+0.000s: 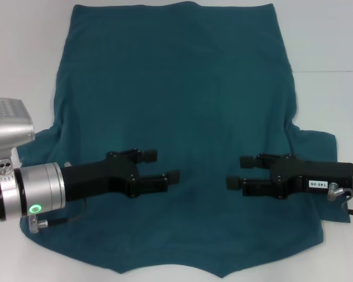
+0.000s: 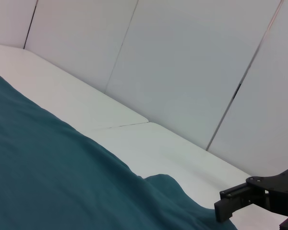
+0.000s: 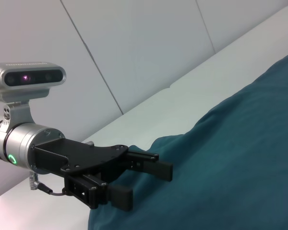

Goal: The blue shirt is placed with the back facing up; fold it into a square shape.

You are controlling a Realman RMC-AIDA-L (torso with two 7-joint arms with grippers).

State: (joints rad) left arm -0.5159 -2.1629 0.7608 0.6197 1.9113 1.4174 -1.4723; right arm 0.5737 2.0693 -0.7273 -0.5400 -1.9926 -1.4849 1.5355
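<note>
1. Blue shirt [image 1: 176, 117] spread flat on white table [image 1: 329, 47], covering the centre of the head view, hem toward 12 o'clock.
2. Left gripper [image 1: 163, 166] at 8 o'clock over the shirt, fingers parted, holding nothing.
3. Right gripper [image 1: 240, 172] at 4 o'clock, likewise parted and empty, facing the left one.

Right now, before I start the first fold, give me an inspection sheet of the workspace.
Surface: white table, bare around the cloth.
Job's things: blue shirt spread flat and unfolded, sleeves out to both sides, a few soft wrinkles.
Clutter: nothing seen.
Grippers: left gripper open, over the shirt's left half, tips toward the middle; right gripper open, over the right half, facing it. Neither holds cloth.
Cables: a thin black cable at the left wrist; a short one at the right wrist.
Surroundings: pale wall panels behind the table.
</note>
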